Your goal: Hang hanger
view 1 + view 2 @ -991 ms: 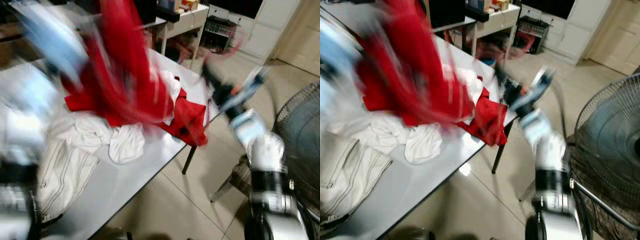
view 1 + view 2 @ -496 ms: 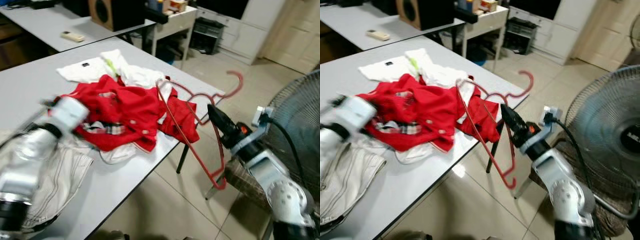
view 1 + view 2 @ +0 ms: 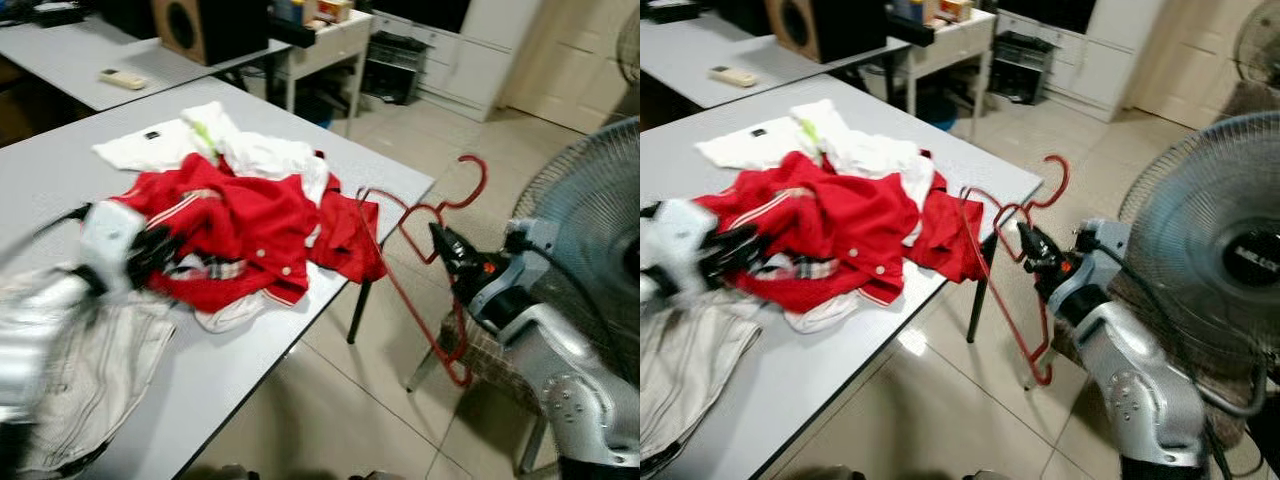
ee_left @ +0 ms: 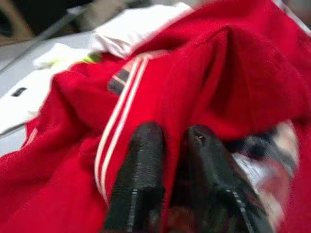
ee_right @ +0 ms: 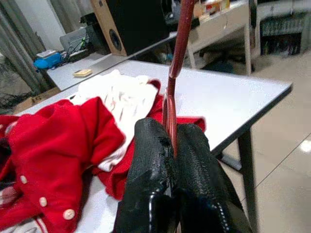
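So the right gripper (image 5: 170, 141) has its fingers (image 5: 148, 155) pinched tight on the red hanger (image 3: 425, 265), gripping the wire near the neck just under the hook. The hanger sits out past the corner of the tabletop (image 3: 250, 350), over the tiled floor (image 3: 330, 410), hook up and the triangle part dangling down and tilted. One corner looks close to the red jacket (image 3: 240, 215), but I can't tell if it's caught in the fabric or just in front of it.

The left gripper (image 4: 170, 145) is down in the jacket pile, fingers nearly together with a fold of red cloth between them, so it looks clamped on the jacket, though that view is blurry.

Progress-wise: I'd say the hanger is picked up and that's about it. No rail or hook to hang it on that I can spot, so the actual hanging is all still to do. The jacket doesn't look like it's on the hanger either.

Pose: right forearm reaches forward and up, next to the standing fan (image 3: 590, 250), wrist tilted back. Left arm stretches across the tabletop over the white clothes (image 3: 90, 360), low and almost flat.
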You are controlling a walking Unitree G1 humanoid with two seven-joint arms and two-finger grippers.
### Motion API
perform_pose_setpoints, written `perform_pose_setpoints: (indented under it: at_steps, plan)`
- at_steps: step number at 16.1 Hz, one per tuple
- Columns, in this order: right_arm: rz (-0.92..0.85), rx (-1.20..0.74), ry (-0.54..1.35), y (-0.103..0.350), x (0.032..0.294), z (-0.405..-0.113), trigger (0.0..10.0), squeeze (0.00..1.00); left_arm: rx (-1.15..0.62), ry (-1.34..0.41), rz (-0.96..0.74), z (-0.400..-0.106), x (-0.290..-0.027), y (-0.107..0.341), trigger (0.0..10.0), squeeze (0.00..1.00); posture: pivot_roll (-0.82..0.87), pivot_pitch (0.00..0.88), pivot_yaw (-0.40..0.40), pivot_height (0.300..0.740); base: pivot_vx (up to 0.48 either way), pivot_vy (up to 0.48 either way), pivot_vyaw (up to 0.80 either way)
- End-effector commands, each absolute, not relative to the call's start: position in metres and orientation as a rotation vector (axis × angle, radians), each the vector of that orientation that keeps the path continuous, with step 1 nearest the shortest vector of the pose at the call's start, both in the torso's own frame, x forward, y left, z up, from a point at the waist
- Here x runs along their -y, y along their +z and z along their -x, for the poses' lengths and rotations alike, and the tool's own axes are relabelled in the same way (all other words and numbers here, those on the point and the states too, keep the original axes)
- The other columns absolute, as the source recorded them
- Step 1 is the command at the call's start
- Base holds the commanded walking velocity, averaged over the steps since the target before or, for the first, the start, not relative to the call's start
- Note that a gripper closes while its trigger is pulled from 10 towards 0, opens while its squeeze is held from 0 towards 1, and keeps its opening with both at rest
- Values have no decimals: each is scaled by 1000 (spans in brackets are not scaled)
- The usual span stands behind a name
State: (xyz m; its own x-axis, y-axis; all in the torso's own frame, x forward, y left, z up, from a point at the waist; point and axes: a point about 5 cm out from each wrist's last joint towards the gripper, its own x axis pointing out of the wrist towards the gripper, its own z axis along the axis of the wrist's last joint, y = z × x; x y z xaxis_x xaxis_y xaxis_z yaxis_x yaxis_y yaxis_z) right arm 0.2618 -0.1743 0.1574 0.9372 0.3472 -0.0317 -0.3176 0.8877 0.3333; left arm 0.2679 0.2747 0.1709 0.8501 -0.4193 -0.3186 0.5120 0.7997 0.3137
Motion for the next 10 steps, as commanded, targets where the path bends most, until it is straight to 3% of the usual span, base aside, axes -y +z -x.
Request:
perform_pose_setpoints:
  at_steps: [1, 4, 7, 8, 9, 10]
  plan:
    - [-300, -53, 368, 169, 171, -264, 10000, 0, -224, -571, -395, -265, -270, 175, 10000, 1000, -99, 0, -30, 740, 0, 0, 0]
    - [-302, -33, 323, 169, 174, -262, 10000, 0, -170, -599, -286, -252, -288, 194, 10000, 1000, -85, 0, -48, 740, 0, 0, 0]
    - [-257, -40, 284, 165, 172, -262, 10000, 0, 27, -541, -85, -257, -269, 202, 10000, 973, -87, 0, -39, 740, 0, 0, 0]
    - [-221, -47, 282, 165, 171, -263, 10000, 0, 82, -561, -2, -262, -246, 199, 10000, 294, -86, 0, -43, 740, 0, 0, 0]
    - [-220, -44, 298, 167, 168, -263, 10000, 0, 141, -566, 75, -267, -223, 201, 10000, 0, -85, 0, -51, 740, 0, 0, 0]
    - [-209, -43, 293, 168, 165, -264, 10000, 0, 188, -534, 136, -274, -209, 205, 10000, 0, -89, 0, -54, 740, 0, 0, 0]
